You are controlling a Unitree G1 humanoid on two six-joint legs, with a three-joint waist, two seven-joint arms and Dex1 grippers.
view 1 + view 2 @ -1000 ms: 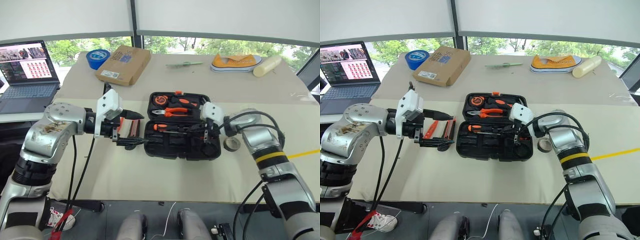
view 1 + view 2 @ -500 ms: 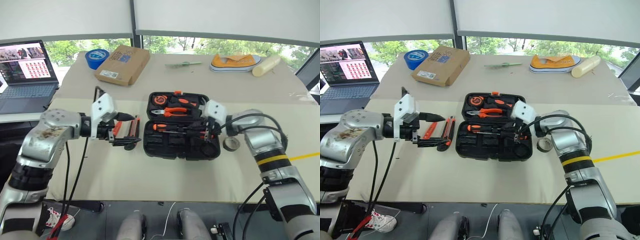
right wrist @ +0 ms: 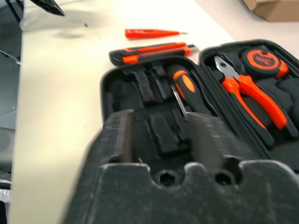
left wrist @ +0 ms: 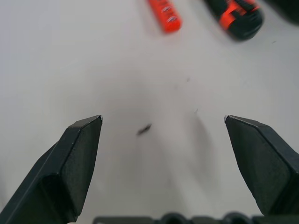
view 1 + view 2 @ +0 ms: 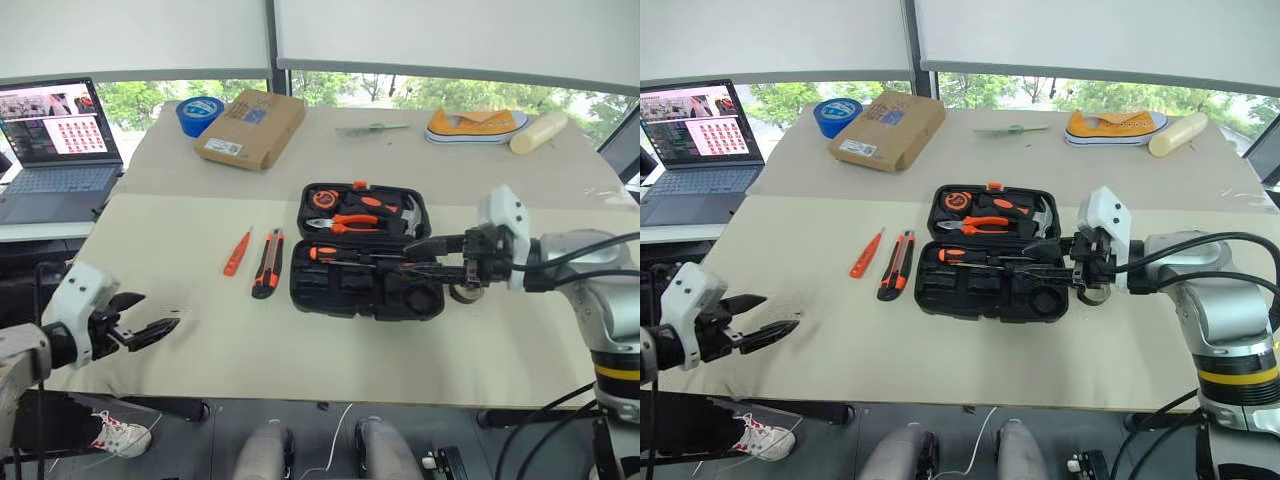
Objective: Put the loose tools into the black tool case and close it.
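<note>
The black tool case lies open mid-tabletop. Just left of it: utility knife, then small orange screwdriver. Left claw gapes wide; right claw, fingers parted, hovers over the case.

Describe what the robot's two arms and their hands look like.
Both arms are silver-grey metal with black joints and loose black cables. Each wrist carries a white block, ending in a hand of two black, tapered fingers: left hand, right hand. The right arm has a yellow band; the left arm looks scuffed.
</note>
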